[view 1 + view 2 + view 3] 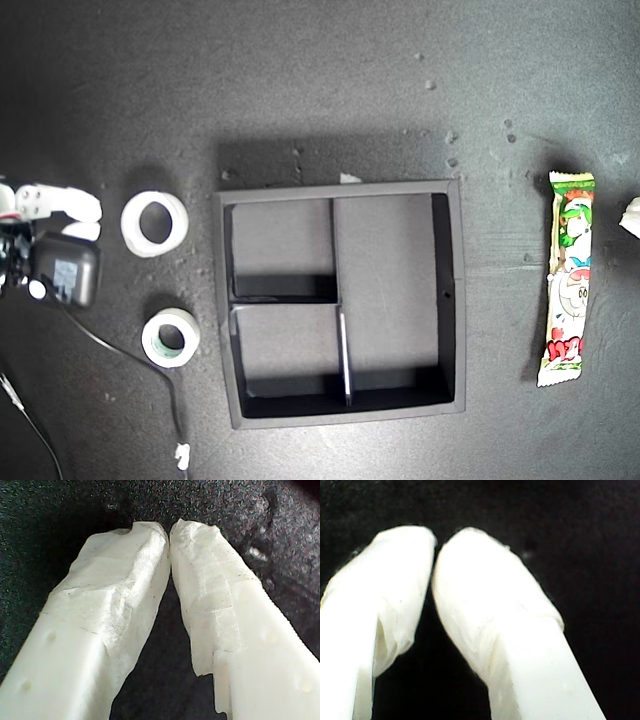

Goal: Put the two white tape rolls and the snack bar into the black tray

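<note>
The black tray [457, 300] sits mid-table in the exterior view, with all its compartments empty. To its left in that view lie two white tape rolls: the larger all-white one [154, 223] and, nearer the front, the smaller one with a greenish core [170, 337]. The snack bar [568, 278] lies lengthwise to the tray's right. My first gripper [169, 530] is shut, tips touching over bare dark mat. My second gripper [436, 542] is also shut on nothing. An arm's white fingers [78, 212] rest just left of the larger roll; the wrist views do not show which arm it is.
A white object [631, 216] pokes in at the exterior view's right edge, beside the bar's far end. A black cable [130, 362] trails from the arm past the smaller roll to a white scrap [182, 457]. Small specks [450, 137] dot the mat behind the tray.
</note>
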You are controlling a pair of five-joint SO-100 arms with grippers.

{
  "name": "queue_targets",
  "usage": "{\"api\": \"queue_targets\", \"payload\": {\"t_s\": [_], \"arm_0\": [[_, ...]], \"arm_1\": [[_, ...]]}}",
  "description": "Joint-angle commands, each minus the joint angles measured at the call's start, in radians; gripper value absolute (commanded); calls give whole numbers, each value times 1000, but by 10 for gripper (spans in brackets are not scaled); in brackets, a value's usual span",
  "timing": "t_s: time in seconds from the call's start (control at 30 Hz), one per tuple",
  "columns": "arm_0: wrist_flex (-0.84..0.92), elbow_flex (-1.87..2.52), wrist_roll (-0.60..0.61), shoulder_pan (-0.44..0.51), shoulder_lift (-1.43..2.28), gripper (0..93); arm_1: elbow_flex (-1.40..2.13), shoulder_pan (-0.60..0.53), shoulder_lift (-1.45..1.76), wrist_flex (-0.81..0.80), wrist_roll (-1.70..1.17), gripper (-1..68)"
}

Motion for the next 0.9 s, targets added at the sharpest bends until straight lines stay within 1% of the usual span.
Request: {"api": "queue_targets", "payload": {"t_s": [0.0,0.4,0.53,0.87], "arm_0": [[-32,55,15,29,49,1],[-20,55,-54,38,49,0],[-17,55,-55,51,49,0],[-3,55,-61,46,49,2]], "arm_1": [[14,-3,3,28,-992,-1],[14,-23,3,28,-992,-1],[14,-32,3,28,-992,-1],[14,-31,3,28,-992,-1]]}}
